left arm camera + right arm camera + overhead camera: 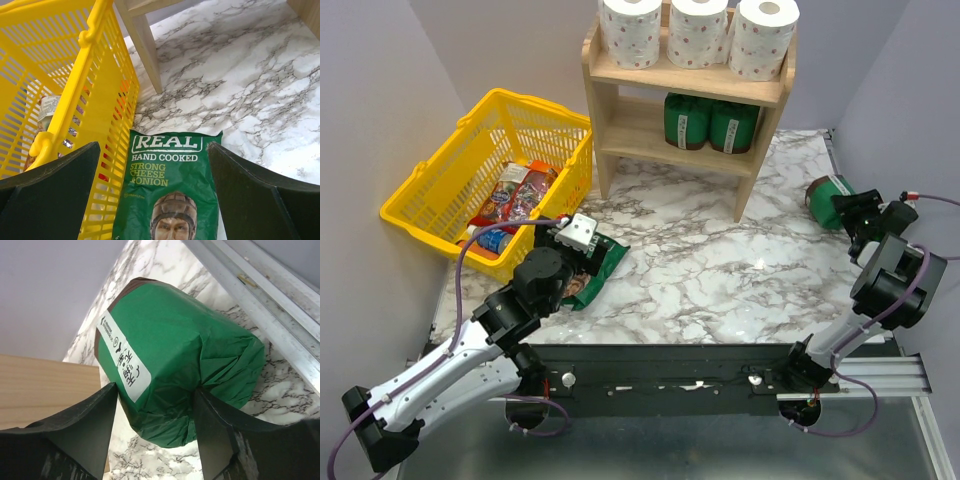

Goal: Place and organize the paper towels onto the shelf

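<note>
- Three short white paper towels (698, 32) with faint pink dotted print and hollow cores stand upright in a row on the top tier of the small light-wood two-tier shelf (603, 110), at the top centre of the overhead view, each touching or just beside its neighbour.
- Judged from that row, the placing of the rolls looks complete. What remains seems to be tidying.
- Two dark green wrapped packages (710, 122) sit side by side on the lower tier, towards its right, with bare board to their left.
- A third green paper-wrapped package with a white label (185, 375) lies on its side on the marbled white tabletop (720, 260), at the right edge of the overhead view.
- The right tool (155, 392) is closing its two dark fingers on opposite sides of this package, not yet clasping it. How firm the hold will be I cannot tell.
- The left tool (154, 147) hangs fully spread and empty over a green crisp bag (170, 190), just beside the yellow plastic basket (90, 75) at lower left.
- The step in hand, as I read it, is the pick-up of the stray package.
- The next move calls for a secure squeeze on the soft wrapping, a lift clear of the tabletop, then a carry up and left towards the lower tier's free space, without knocking the shelf's side panel.
</note>
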Robot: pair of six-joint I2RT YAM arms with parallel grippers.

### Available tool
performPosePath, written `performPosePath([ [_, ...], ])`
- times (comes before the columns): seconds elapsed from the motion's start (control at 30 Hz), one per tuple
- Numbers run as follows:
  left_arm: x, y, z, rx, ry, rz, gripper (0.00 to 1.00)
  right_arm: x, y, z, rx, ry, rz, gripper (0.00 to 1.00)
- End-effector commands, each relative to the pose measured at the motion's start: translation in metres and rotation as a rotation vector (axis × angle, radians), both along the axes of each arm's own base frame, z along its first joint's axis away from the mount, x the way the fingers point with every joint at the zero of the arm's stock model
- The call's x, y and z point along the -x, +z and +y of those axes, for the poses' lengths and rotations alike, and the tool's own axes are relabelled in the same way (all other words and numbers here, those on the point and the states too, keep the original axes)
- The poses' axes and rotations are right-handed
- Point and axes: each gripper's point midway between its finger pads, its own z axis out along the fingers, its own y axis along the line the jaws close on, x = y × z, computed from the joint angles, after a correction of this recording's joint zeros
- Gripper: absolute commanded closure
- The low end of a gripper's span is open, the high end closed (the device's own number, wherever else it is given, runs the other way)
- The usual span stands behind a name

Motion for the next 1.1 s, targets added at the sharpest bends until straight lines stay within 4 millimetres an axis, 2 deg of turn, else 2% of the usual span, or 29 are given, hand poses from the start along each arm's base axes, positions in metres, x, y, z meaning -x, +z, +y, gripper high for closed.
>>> performPosePath([
  [0.0, -0.001, 0.012, 0.005, 0.029, 0.020, -0.034, 0.01, 0.000, 0.033, 0.006, 0.080, 0.064, -0.090, 0.34],
  [0.17, 0.002, 0.015, 0.003, 0.050, 0.001, -0.034, 0.01, 0.011, 0.055, 0.017, 0.130, 0.082, -0.091, 0.35],
  [0.2, 0.003, 0.017, 0.004, 0.055, -0.001, -0.041, 0.01, 0.015, 0.051, 0.019, 0.138, 0.080, -0.059, 0.35],
  [0.27, 0.004, 0.019, 0.004, 0.068, -0.004, -0.045, 0.01, 0.020, 0.058, 0.027, 0.164, 0.089, -0.052, 0.36],
  [0.33, 0.006, 0.022, 0.005, 0.079, -0.011, -0.048, 0.01, 0.025, 0.056, 0.039, 0.180, 0.109, -0.019, 0.36],
  [0.37, 0.007, 0.022, 0.004, 0.084, -0.015, -0.048, 0.01, 0.030, 0.064, 0.043, 0.202, 0.108, -0.025, 0.36],
  [0.4, 0.009, 0.025, 0.004, 0.097, -0.021, -0.053, 0.01, 0.035, 0.059, 0.048, 0.218, 0.120, 0.014, 0.36],
  [0.5, 0.011, 0.028, 0.005, 0.114, -0.029, -0.057, 0.01, 0.048, 0.062, 0.061, 0.286, 0.126, 0.073, 0.36],
  [0.6, 0.014, 0.031, 0.004, 0.131, -0.044, -0.063, 0.01, 0.061, 0.067, 0.062, 0.293, 0.065, 0.064, 0.34],
  [0.63, 0.015, 0.031, 0.003, 0.137, -0.050, -0.063, 0.01, 0.063, 0.067, 0.057, 0.300, 0.037, 0.068, 0.30],
  [0.67, 0.016, 0.032, 0.003, 0.140, -0.053, -0.063, 0.01, 0.063, 0.067, 0.056, 0.301, 0.027, 0.071, 0.19],
  [0.77, 0.017, 0.033, 0.004, 0.151, -0.055, -0.066, 0.01, 0.061, 0.060, 0.046, 0.274, -0.013, 0.129, 0.07],
  [0.83, 0.017, 0.033, 0.004, 0.154, -0.055, -0.067, 0.01, 0.060, 0.048, 0.039, 0.229, -0.049, 0.185, 0.00],
  [1.07, 0.014, 0.027, 0.003, 0.133, -0.046, -0.055, 0.01, 0.046, 0.037, 0.022, 0.154, -0.144, 0.214, 0.01],
])
